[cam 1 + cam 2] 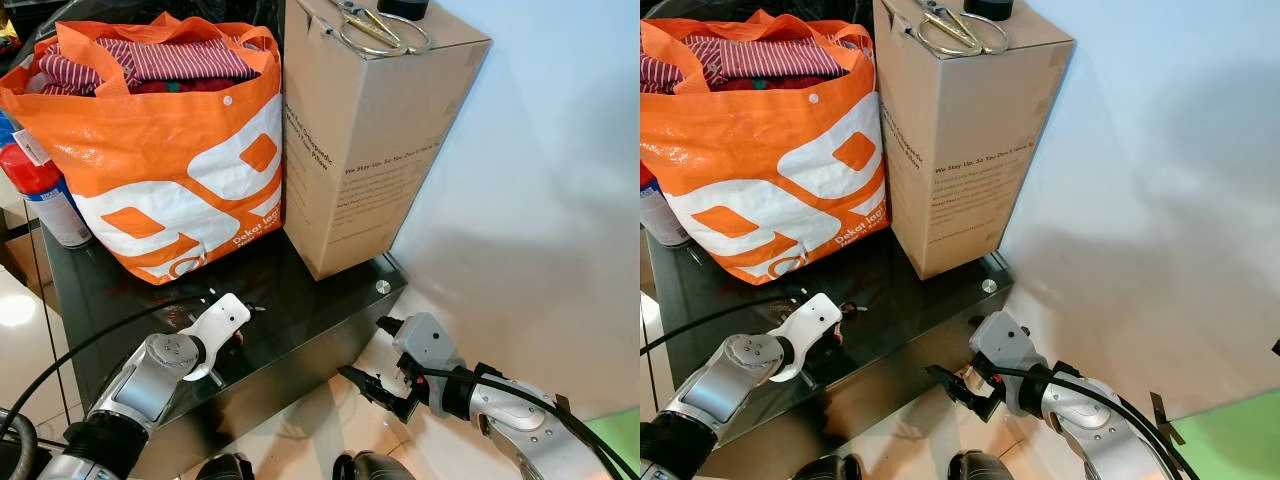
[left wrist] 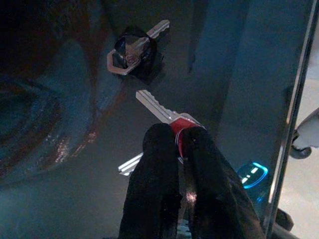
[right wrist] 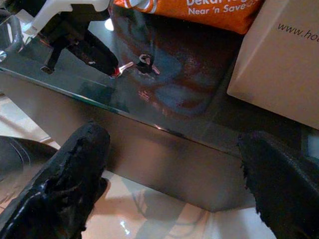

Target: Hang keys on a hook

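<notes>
left claw (image 2: pixel 180 149) pinches one red-headed key (image 2: pixel 167 115) on the glass surface (image 1: pixel 320 310); second key (image 2: pixel 133 50) lies near; right claw (image 3: pixel 174 174) spread wide.

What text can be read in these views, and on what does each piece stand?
"We Stay Up, So You Don't Have To": side of the cardboard box.
"Near 'n Save", partly cut off: orange bag.
Smaller print on the box and the spray can: too small to read.

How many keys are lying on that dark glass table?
3 visible. One silver key with a red head is pinched between the left gripper fingers. A second key with a black head lies just beyond it. A third is partly hidden behind the fingers.
</notes>
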Robot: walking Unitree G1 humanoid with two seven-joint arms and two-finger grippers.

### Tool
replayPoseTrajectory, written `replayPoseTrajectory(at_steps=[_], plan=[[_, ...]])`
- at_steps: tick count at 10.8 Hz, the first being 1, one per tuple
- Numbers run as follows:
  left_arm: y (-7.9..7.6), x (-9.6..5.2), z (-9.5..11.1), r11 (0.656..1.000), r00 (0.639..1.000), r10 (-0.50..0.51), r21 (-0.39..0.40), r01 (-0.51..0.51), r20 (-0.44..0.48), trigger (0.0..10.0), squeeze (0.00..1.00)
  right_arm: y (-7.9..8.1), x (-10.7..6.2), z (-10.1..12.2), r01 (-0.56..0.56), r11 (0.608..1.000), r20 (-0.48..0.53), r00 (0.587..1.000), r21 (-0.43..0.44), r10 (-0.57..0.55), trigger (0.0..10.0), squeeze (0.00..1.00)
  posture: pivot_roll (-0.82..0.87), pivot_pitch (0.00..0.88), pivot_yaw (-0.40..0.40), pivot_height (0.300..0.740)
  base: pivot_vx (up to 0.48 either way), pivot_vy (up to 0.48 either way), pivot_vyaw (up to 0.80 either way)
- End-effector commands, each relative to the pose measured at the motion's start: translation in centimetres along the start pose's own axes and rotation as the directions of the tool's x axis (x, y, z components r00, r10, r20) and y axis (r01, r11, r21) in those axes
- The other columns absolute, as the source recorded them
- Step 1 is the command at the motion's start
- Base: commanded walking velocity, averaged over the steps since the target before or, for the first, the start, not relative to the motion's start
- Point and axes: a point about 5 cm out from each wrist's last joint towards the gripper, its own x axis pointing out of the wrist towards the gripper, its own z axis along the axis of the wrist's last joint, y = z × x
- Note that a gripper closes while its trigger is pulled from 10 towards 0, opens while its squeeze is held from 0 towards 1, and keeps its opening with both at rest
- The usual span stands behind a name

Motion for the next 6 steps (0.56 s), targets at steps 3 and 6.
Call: replayPoseTrajectory(at_steps=[3,6], plan=[[-0.67,0.39,-1.34,0.999,0.997,-0.027,0.016,0.028,-0.071,0.0,0.00,-0.25,-0.16,-0.13,0.007,1.000,-0.001,1.000,0.013,-0.007,10.0,0.00,-0.17,0.125,-0.096,0.732,0.000,0.000,0.00],[-0.38,0.12,-1.08,1.000,0.999,-0.016,0.024,0.018,-0.052,0.0,0.00,-0.50,-0.16,-0.14,0.022,1.000,0.000,1.000,0.016,-0.022,10.0,0.00,-0.17,0.115,-0.093,0.732,0.000,0.000,0.00]])
